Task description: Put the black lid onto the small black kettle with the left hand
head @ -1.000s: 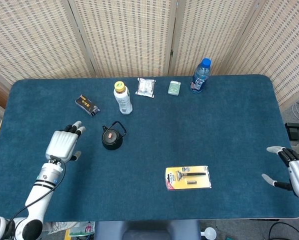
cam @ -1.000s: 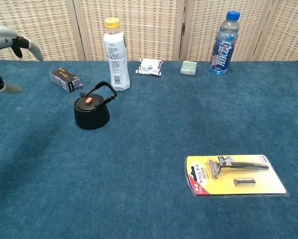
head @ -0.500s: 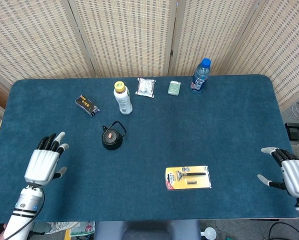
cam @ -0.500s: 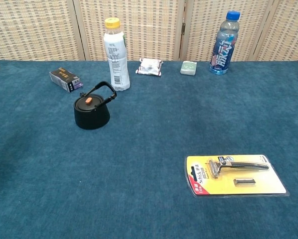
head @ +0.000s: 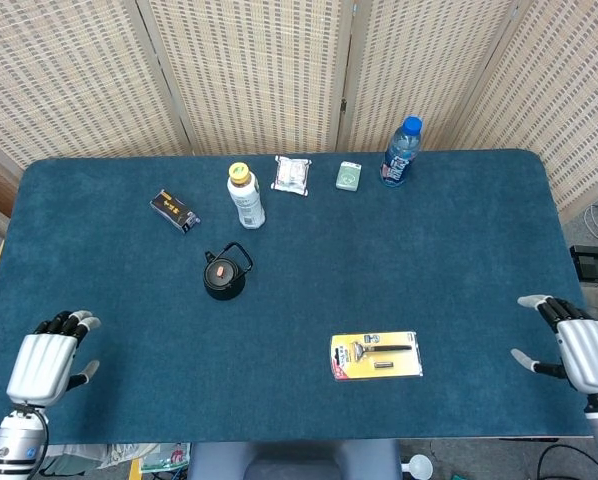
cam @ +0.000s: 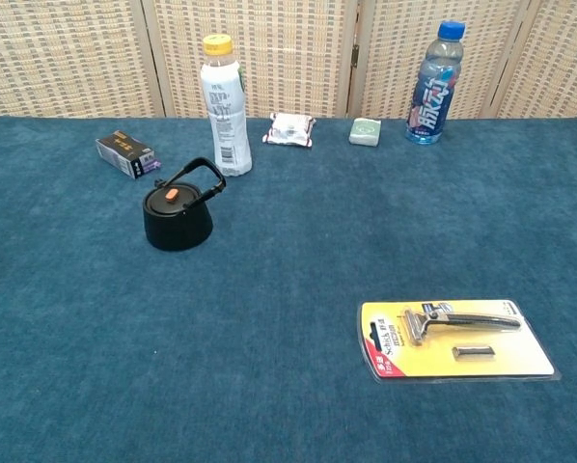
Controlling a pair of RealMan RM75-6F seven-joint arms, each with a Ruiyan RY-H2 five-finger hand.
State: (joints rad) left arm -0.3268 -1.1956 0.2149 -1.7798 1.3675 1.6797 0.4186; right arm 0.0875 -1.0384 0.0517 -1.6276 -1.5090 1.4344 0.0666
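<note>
Left hand [head: 44,362] now sits at the front-left corner of the table [head: 459,240], pulled well back from the small black kettle [head: 224,277]; a second ago it was just beside the kettle, half a second ago midway along the left edge. It holds nothing, fingers loosely extended and a little apart; gone from chest view. Black lid [cam: 173,199] with its orange knob rests on top of the kettle, handle tilted over toward the back-right, kettle left of table centre, just in front of the yellow-capped bottle [head: 245,196]. Kettle and lid unmoved across the frames. Right hand [head: 579,350] hangs at the front-right corner, open and empty, nearly unchanged. Judgement: lid looks seated, the retreat reads as task finished, arm returning to rest
</note>
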